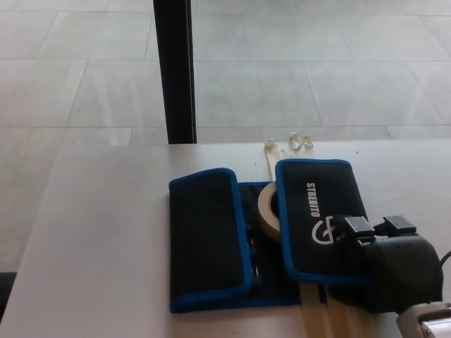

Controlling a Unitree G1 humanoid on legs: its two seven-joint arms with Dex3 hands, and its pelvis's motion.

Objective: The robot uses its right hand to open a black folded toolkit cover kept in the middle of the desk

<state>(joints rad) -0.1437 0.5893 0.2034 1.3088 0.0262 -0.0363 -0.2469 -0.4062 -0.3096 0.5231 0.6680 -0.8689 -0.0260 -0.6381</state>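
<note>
The black toolkit cover [211, 239] with blue trim lies in the middle of the desk [99, 232]. Its left flap is folded flat. Its right flap [317, 211], printed with a white logo, is raised off the middle section. A roll of beige tape [266, 211] shows in the gap between the flaps. My right hand [384, 264] is at the flap's lower right corner, fingers [358, 227] over its top and the rest underneath, shut on the flap. My left hand does not show.
Pale tape strips [271, 158] run from under the cover toward the desk's far edge, and more strips [317, 317] show at the near edge. A black post [175, 70] stands behind the desk on the tiled floor.
</note>
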